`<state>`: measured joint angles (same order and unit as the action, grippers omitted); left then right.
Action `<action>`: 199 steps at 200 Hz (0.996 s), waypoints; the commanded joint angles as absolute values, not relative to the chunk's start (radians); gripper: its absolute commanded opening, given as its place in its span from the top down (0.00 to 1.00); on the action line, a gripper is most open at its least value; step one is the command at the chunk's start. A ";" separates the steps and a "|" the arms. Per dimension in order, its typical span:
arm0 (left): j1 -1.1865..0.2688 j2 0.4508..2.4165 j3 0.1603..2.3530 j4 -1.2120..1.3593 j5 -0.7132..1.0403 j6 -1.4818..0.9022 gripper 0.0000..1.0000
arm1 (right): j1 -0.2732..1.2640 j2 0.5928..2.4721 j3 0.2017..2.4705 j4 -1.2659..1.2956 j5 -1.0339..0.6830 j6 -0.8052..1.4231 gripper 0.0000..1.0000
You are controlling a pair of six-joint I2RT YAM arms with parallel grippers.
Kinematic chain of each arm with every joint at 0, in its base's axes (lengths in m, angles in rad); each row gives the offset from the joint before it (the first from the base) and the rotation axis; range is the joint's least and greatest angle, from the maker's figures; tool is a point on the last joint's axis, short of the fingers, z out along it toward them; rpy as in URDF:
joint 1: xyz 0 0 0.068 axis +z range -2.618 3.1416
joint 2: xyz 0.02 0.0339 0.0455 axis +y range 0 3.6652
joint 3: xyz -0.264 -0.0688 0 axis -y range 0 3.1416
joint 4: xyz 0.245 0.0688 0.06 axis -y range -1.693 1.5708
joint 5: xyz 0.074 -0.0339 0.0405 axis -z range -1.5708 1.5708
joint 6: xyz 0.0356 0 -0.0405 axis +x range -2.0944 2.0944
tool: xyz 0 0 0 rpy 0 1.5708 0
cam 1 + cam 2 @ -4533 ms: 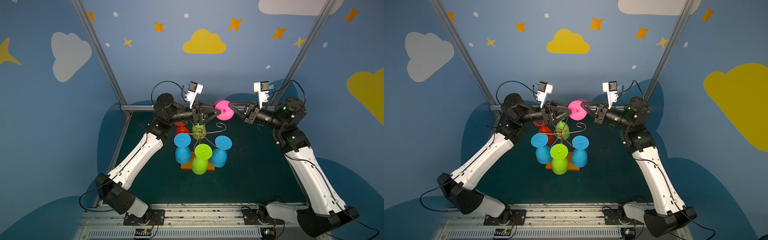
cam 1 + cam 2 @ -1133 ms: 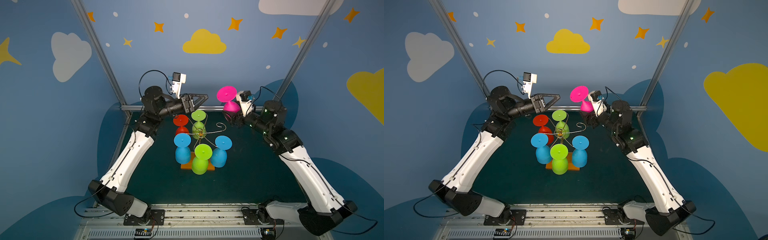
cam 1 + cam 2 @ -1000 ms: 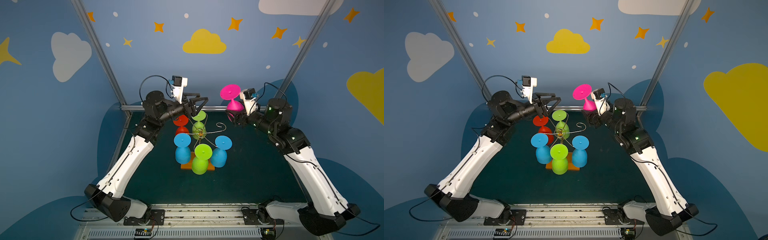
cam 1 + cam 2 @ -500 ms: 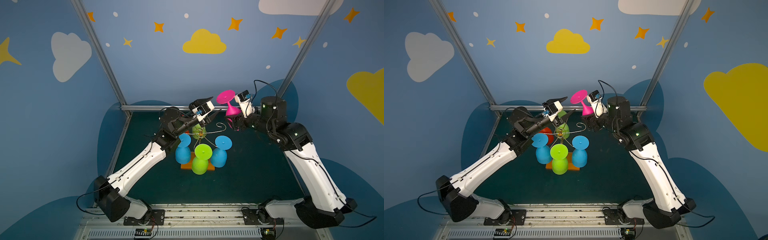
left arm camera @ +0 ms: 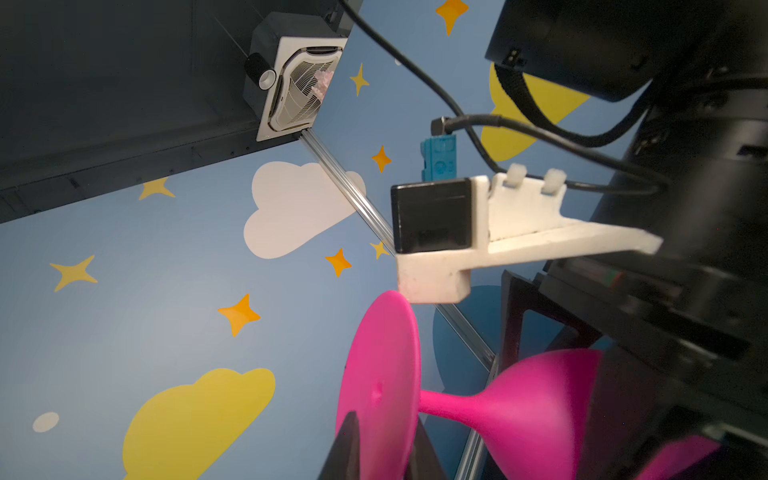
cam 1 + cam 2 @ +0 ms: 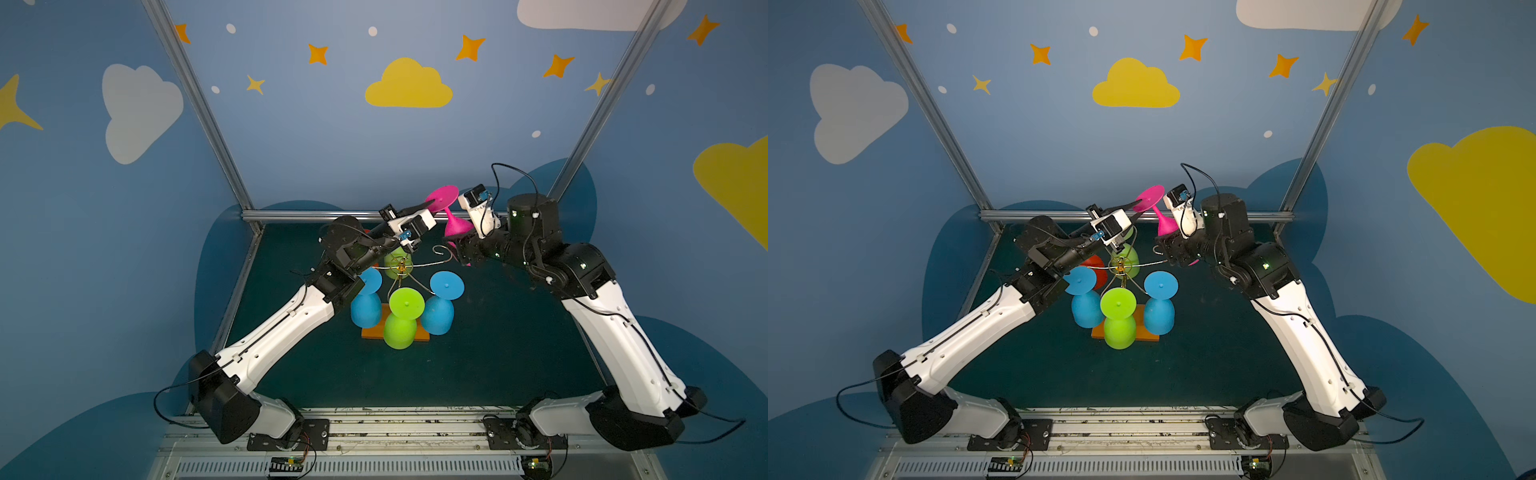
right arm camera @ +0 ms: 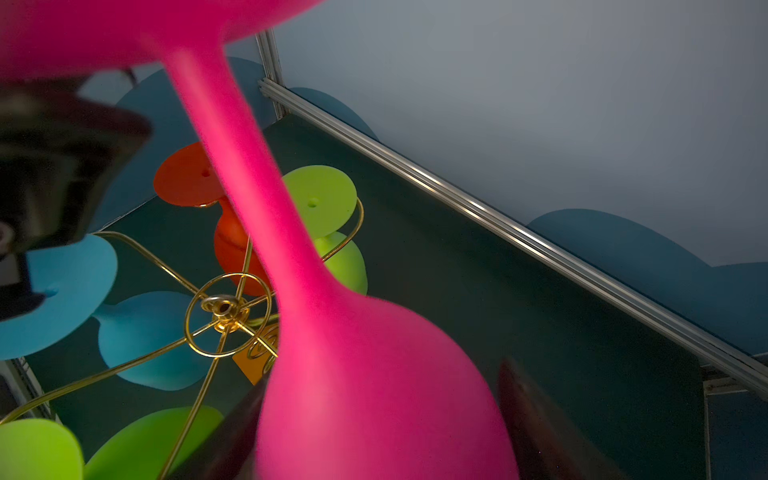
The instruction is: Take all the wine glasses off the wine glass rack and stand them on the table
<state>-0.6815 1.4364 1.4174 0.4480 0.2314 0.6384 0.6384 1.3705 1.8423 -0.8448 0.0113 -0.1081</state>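
A pink wine glass (image 6: 456, 225) hangs in the air above and behind the wine glass rack (image 6: 402, 264), its foot tilted toward the left. My right gripper (image 6: 458, 245) is shut on its bowl (image 7: 365, 374), with dark fingers (image 7: 536, 415) on either side. My left gripper (image 6: 430, 203) reaches across and is shut on the rim of the pink foot (image 5: 380, 374), one finger (image 5: 345, 449) on each face of the disc. The gold wire rack (image 6: 1120, 264) stands on its orange base (image 6: 1152, 333), clear of the pink glass.
Upside down on the rack hang two blue glasses (image 6: 365, 309) (image 6: 438, 318), two green glasses (image 6: 400, 330) (image 6: 1128, 266) and a red glass (image 6: 1094, 268). An empty scroll arm (image 6: 441, 252) juts out just under my right gripper. A metal rail (image 6: 299, 215) edges the back wall.
My left arm turned its wrist at the pink glass's foot and its fingers closed on it. The right arm came down and turned, tilting the glass's foot leftward.
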 commanded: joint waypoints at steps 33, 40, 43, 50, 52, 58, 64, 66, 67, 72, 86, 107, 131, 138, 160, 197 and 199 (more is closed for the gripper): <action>-0.688 1.419 1.421 0.481 0.174 0.664 0.97 | 0.656 1.373 1.863 -0.856 -0.024 -0.087 0.49; -0.688 1.414 1.413 0.490 0.163 0.655 0.97 | 0.655 1.366 1.855 -0.844 -0.034 -0.085 0.39; -0.687 1.413 1.409 0.494 0.158 0.650 0.97 | 0.654 1.360 1.849 -0.837 -0.041 -0.085 0.35; -0.688 1.408 1.402 0.500 0.146 0.641 0.97 | 0.654 1.345 1.833 -0.814 -0.050 -0.084 0.29; -0.687 1.406 1.399 0.501 0.143 0.638 0.97 | 0.652 1.344 1.828 -0.807 -0.052 -0.083 0.26; -0.688 1.400 1.391 0.503 0.126 0.628 0.97 | 0.650 1.328 1.808 -0.782 -0.054 -0.079 0.22; -0.687 1.395 1.385 0.506 0.108 0.613 0.97 | 0.647 1.314 1.791 -0.757 -0.064 -0.073 0.19; -0.687 1.391 1.383 0.507 0.100 0.607 0.97 | 0.646 1.308 1.784 -0.748 -0.070 -0.073 0.19; -0.687 1.390 1.382 0.506 0.097 0.603 0.97 | 0.645 1.306 1.781 -0.744 -0.072 -0.073 0.18; -0.687 1.385 1.377 0.505 0.078 0.586 0.97 | 0.642 1.292 1.767 -0.722 -0.090 -0.072 0.17; -0.686 1.370 1.362 0.497 0.039 0.522 0.97 | 0.632 1.246 1.717 -0.648 -0.147 -0.060 0.14; -0.684 1.346 1.336 0.477 -0.008 0.416 0.97 | 0.611 1.159 1.625 -0.506 -0.241 -0.029 0.11; -0.658 1.316 1.320 0.431 -0.052 0.210 0.97 | 0.561 1.053 1.521 -0.346 -0.320 0.041 0.10; -0.645 1.309 1.317 0.413 -0.047 0.144 0.97 | 0.542 1.024 1.494 -0.309 -0.338 0.067 0.10; -0.590 1.284 1.292 0.390 0.006 -0.033 0.97 | 0.483 0.947 1.429 -0.237 -0.359 0.139 0.10; -0.538 1.252 1.272 0.382 0.093 -0.167 0.97 | 0.404 0.901 1.385 -0.255 -0.378 0.214 0.12; -0.538 1.252 1.272 0.380 0.097 -0.169 0.97 | 0.400 0.902 1.383 -0.256 -0.383 0.217 0.13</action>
<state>-0.5522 1.2758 1.2789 0.3843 0.0345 -0.0101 0.4332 0.9035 1.4094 -0.3000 -0.3313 0.1329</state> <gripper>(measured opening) 0.050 0.884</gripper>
